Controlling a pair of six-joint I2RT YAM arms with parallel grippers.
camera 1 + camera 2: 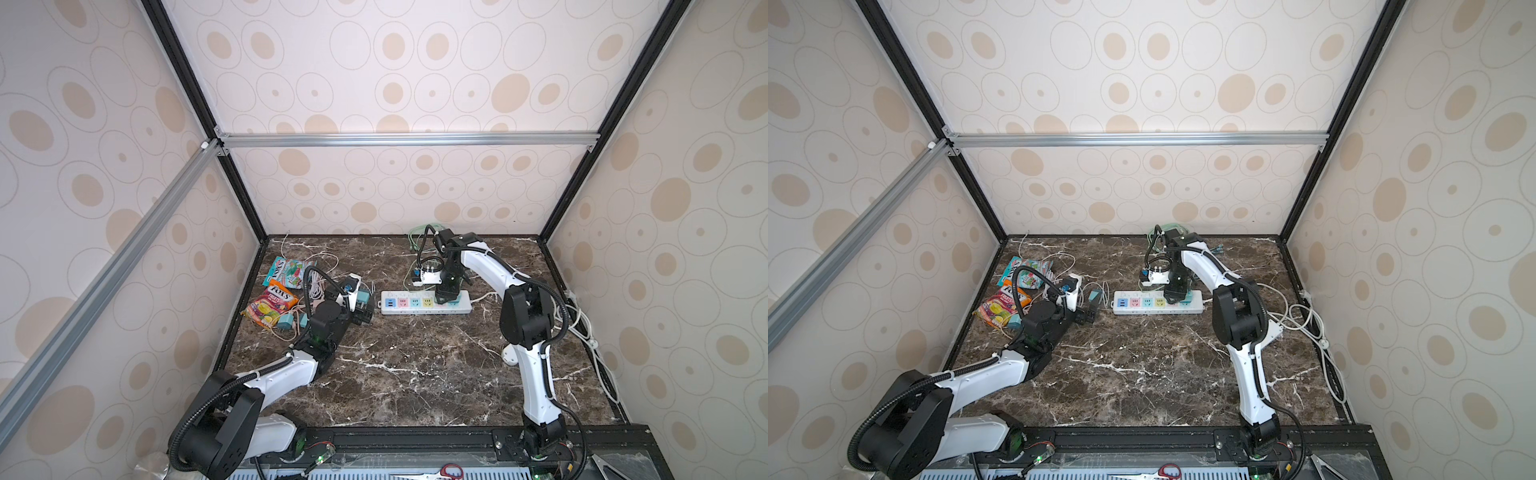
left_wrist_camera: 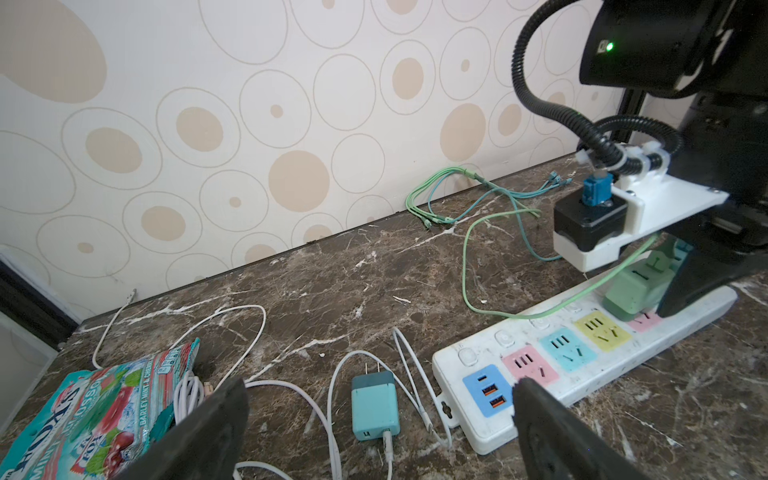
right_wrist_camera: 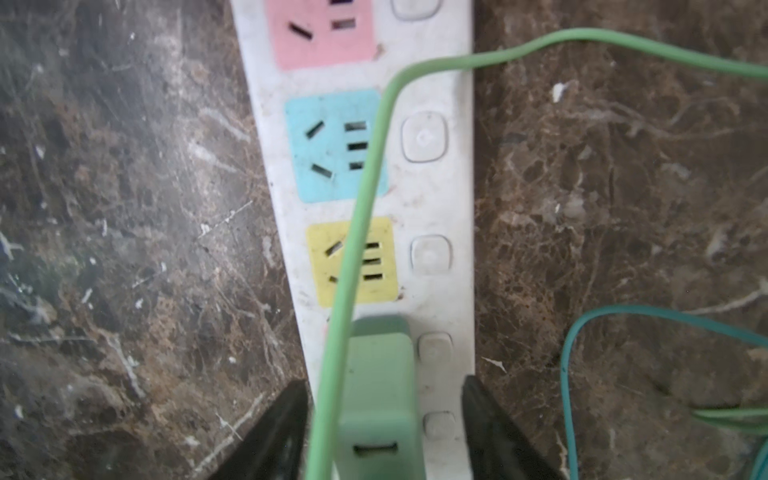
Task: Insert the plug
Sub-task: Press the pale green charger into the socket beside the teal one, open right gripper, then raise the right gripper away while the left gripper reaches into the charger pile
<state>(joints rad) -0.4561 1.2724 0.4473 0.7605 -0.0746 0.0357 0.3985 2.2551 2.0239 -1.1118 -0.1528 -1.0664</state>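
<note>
The green plug [image 3: 378, 374] stands upright in the power strip [image 3: 432, 195], in the socket just past the yellow one. Its long axis rises off the bench [image 1: 415, 374], and its USB port faces up at my right wrist. My right fingers [image 3: 286, 415] stand apart, flanking the plug without clamping it. My left fingers [image 2: 216, 415] are spread wide and hold nothing.

Count:
- one green plug
- one strip
- three free sockets [image 3: 336, 145] in the right wrist view
- one green cable [image 3: 365, 199] across the strip
- two candy bags [image 1: 286, 272]

The plug's body hides its prongs; it appears fully seated.
</note>
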